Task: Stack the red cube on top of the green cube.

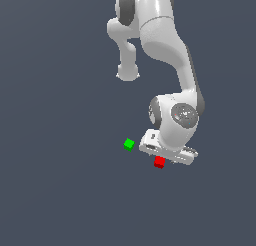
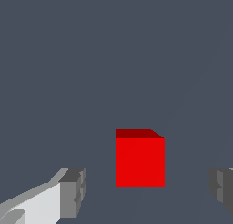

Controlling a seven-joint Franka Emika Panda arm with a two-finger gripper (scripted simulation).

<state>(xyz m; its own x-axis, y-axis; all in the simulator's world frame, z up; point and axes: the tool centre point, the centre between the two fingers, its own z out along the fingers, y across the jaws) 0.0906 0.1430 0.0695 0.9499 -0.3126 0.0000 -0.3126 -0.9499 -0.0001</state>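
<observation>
1. In the exterior view, the arm (image 1: 165, 55) is running off the picture's upper edge, but its base is showing.
2. There, the gripper (image 1: 167, 157) body is covering its own fingertips, and part of the red cube (image 1: 159, 162) beneath it is being hidden.
3. In the wrist view, both fingers (image 2: 73, 191) are being cut by the picture's edges on either side of the red cube (image 2: 140, 161); the one farther from the pointed finger is showing only a sliver.
</observation>
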